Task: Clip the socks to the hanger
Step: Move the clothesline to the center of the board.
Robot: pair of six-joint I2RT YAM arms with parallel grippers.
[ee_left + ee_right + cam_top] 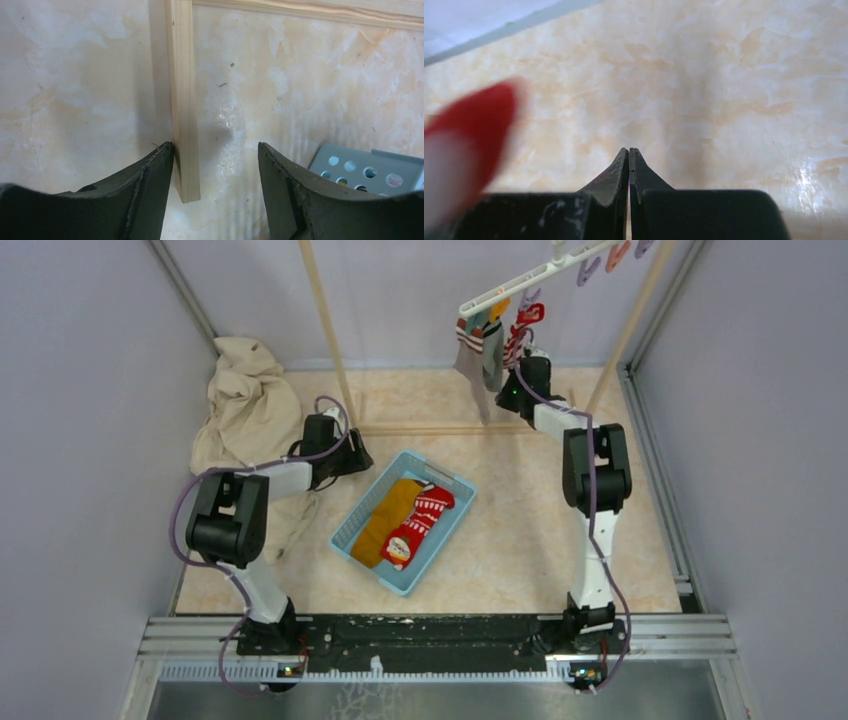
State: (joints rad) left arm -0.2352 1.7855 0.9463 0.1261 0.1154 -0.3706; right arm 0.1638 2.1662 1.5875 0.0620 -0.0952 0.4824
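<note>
The mustard-yellow sock [385,520] and the red sock with white bands [420,523] lie side by side in a blue basket [365,502] in the middle of the floor. At the back right the white hanger [520,282] hangs tilted, with coloured pegs along it. My left gripper [358,455] [216,145] is open and empty, low beside the basket's far left corner [370,165]; its left finger lies against a wooden rack foot [182,100]. My right gripper [530,360] [629,150] is shut on nothing, just below the hanger's near end.
A grey sock [472,365] and a red-and-white striped sock [520,335] hang from the hanger; the striped one shows as a red blur [469,125] left of my right fingers. Wooden rack posts [325,330] [635,320] stand behind. A beige cloth [245,405] is heaped at the back left.
</note>
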